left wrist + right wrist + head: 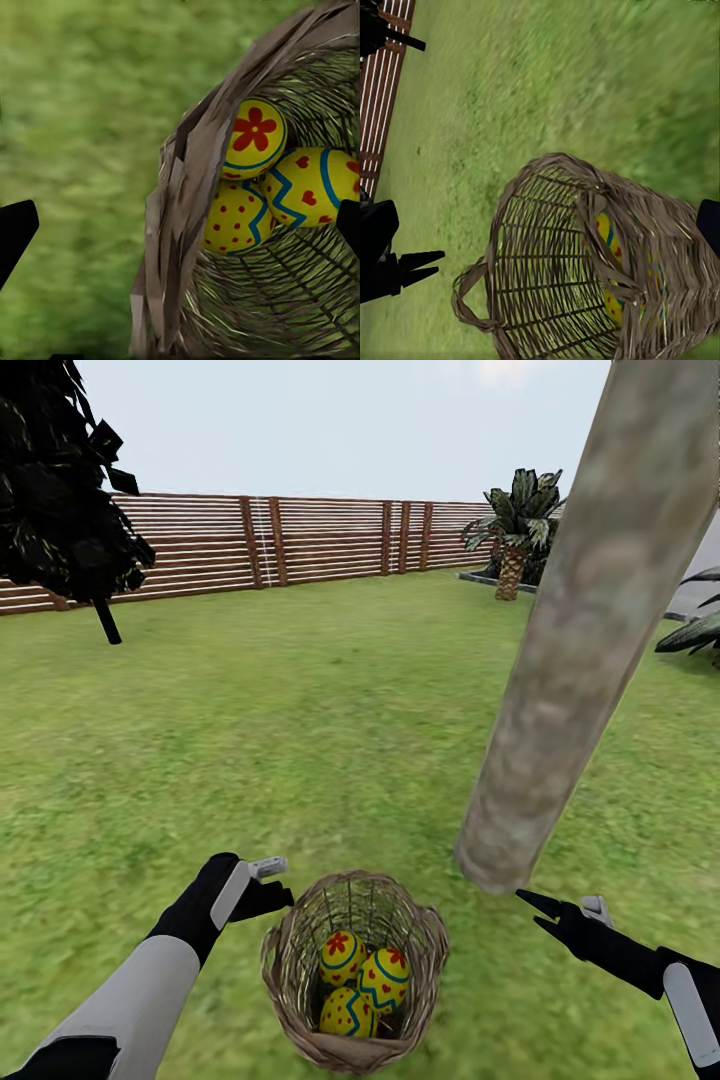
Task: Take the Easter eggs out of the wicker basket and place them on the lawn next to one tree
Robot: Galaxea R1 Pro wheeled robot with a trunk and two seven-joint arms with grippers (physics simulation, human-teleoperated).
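- The basket (355, 972) sits on the lawn (300, 740) at the bottom centre of the head view, between the two arms, its braided rim facing up.
- Three eggs lie inside it, bunched and touching: a flower egg (341, 956) toward the back left, a heart egg (385, 977) to its right, and a dotted egg (347, 1011) nearest the bottom of the frame.
- The left end effector (268, 884) hangs just beside the basket's left rim, at the lower left of the head view; in the left wrist view its fingers stand wide apart, with the rim and the eggs between them.
- The right end effector (535, 908) is at the lower right, a little apart from the basket; the right wrist view shows its fingers spread, holding nothing.
- The tree (590, 620) rises from the grass just behind and right of the basket, its pale trunk leaning to the upper right corner.
- Farther off, a dark tree (65, 500) fills the upper left, a palm (517, 525) stands at the upper right, and a slat fence (300, 545) runs across the back.
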